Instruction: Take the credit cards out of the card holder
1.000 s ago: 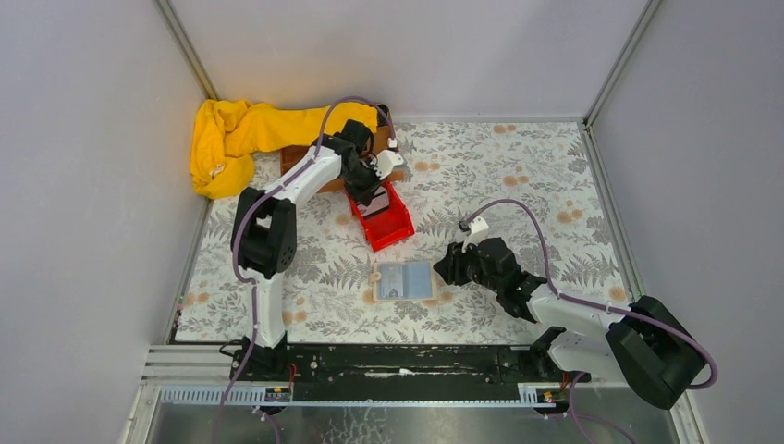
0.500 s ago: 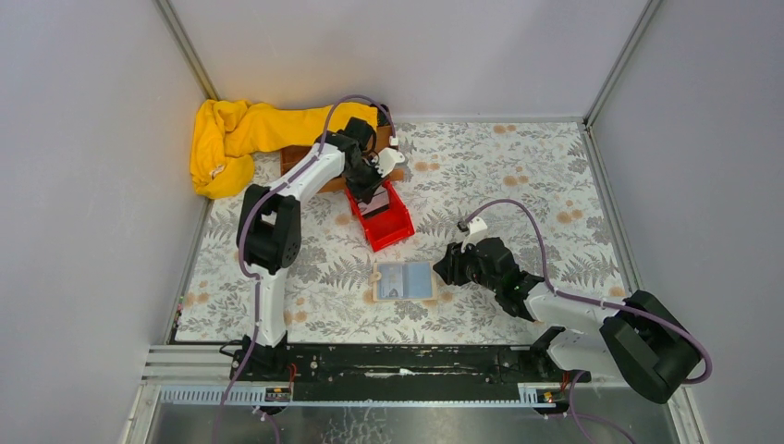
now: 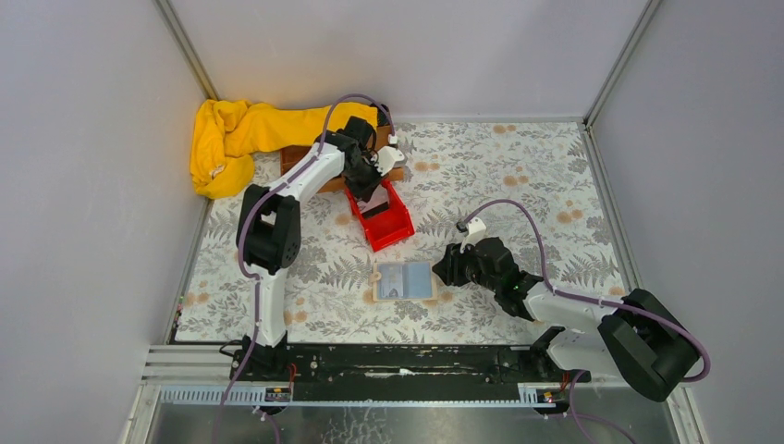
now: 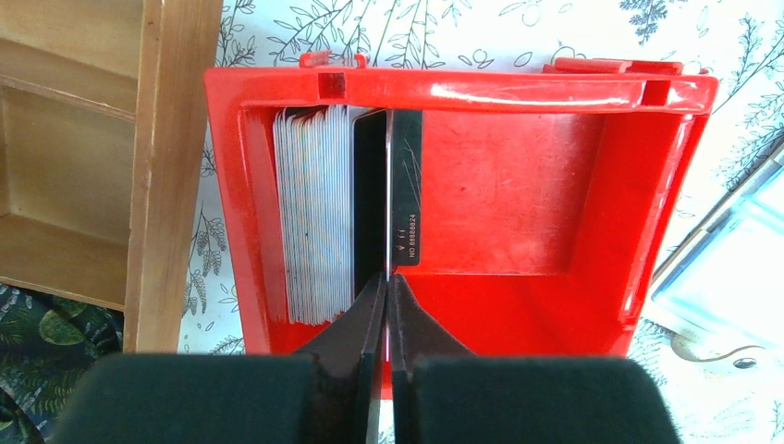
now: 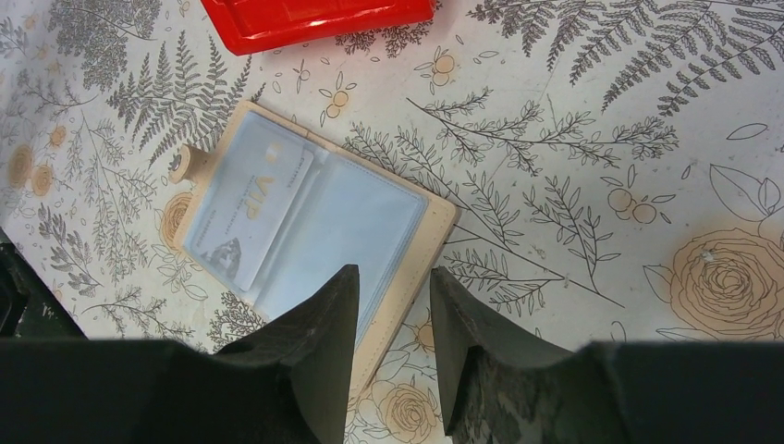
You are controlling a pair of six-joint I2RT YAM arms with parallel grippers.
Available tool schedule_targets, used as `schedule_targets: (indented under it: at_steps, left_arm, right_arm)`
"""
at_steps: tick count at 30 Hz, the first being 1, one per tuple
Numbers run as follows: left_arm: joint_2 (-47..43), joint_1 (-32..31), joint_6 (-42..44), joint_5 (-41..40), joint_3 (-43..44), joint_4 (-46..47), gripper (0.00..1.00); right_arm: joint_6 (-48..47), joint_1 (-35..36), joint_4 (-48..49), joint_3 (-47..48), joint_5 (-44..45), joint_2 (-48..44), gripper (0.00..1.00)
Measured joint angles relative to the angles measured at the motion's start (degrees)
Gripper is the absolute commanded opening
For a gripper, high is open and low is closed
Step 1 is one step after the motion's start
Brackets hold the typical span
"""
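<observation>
Card holder [image 3: 404, 279] lies open flat on the surface [image 3: 518, 185], apart from the red bin [image 4: 462, 92] on its near side, with a whitish card [image 5: 250, 217] in one pocket. Right hand [image 5: 393, 276] is part open over the holder's edge, gripping nothing. Left hand [image 4: 386, 296] pinches a dark card [image 4: 405, 185] upright mid-bin. Card stack [image 4: 314, 213] sits against one bin wall; the other half is bare. Holder and bin unmoved since a second ago.

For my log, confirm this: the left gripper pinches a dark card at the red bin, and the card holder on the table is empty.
Not quite: the card holder is not empty. The right wrist view shows a pale card marked VIP in one pocket. The rest stands: the left gripper pinches a dark card at the red bin.
</observation>
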Motion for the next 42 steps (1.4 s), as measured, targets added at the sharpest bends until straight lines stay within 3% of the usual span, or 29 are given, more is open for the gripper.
schedule_targets:
  at_steps: [3, 11, 22, 27, 34, 36, 38, 40, 41, 42]
  left_arm:
    - [0.0, 0.0, -0.09, -0.02, -0.02, 0.13, 0.08]
    - [-0.17, 0.0, -0.33, 0.42, -0.13, 0.24, 0.26]
    - [-0.37, 0.0, -0.96, 0.55, -0.22, 0.72, 0.26]
    - [-5.18, 0.0, -2.8, 0.17, -3.58, 4.44, 0.27]
    - [-22.93, -0.15, -12.7, 5.22, -15.82, 20.65, 0.32]
    - [-27.93, -0.35, -17.66, 8.33, -21.42, 28.39, 0.34]
    - [-33.66, -0.39, -25.09, 11.54, -30.38, 38.8, 0.43]
    - [-37.53, -0.55, -32.52, 14.29, -39.28, 49.33, 0.57]
    - [-38.77, -0.55, -36.3, 15.39, -43.63, 54.51, 0.57]
    - [-39.54, -0.61, -40.48, 16.35, -47.89, 59.89, 0.49]
  right_arm:
    - [0.02, 0.0, 0.07, 0.0, -0.2, 0.24, 0.41]
    - [0.15, 0.0, 0.81, 0.0, -0.28, 0.74, 0.41]
    - [0.17, 0.0, 0.83, 0.0, -0.28, 0.74, 0.41]
    - [0.17, 0.0, 0.85, 0.0, -0.26, 0.79, 0.41]
    - [1.07, -0.02, 0.81, 0.0, -0.07, 0.2, 0.43]
    - [2.43, -0.17, 0.9, -0.02, -0.13, -0.17, 0.59]
    - [4.7, -0.94, 1.95, -0.39, -0.42, -0.66, 0.66]
    - [6.8, -2.14, 3.63, -1.11, -1.84, -1.03, 0.63]
    - [7.76, -2.64, 4.39, -1.4, -2.43, -1.05, 0.61]
    - [8.72, -2.97, 5.07, -1.57, -3.23, -1.05, 0.56]
